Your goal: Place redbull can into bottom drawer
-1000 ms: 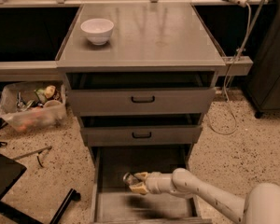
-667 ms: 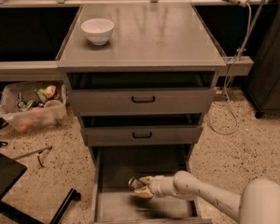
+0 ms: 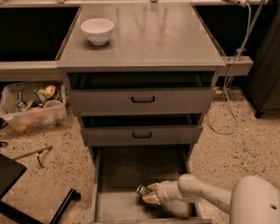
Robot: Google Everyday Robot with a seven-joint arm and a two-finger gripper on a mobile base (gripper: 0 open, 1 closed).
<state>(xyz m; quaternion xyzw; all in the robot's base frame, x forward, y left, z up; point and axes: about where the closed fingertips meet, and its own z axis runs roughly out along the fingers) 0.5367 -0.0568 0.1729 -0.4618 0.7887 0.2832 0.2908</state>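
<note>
The white arm [image 3: 203, 196] reaches in from the right, and its gripper [image 3: 148, 195] sits low inside the large grey metal bottom drawer [image 3: 123, 169], which is pulled out with its flat floor bare. The fingers [image 3: 152, 199] look pinched narrow on the slim, shiny silver redbull can [image 3: 142, 189], which pokes out just beyond and left of their tips. Whether it already touches the floor under them cannot be told.

Over the last second the gripper has slid from the drawer's middle towards its front edge and dropped lower, carrying the can along. Nothing else has shifted. By my reading the transport is nearly finished: the can is already within the drawer's walls and close over the floor. What remains is to open the fingers and draw back. A slim can let go while tilted may roll, though the low side walls should keep it in.

Beyond and above the fingers are the two shallower grey drawers [image 3: 177, 135] with black loop handles. Farther still, well above and left of the fingers, a white round bowl [image 3: 97, 30] rests on the grey counter [image 3: 154, 36].
</note>
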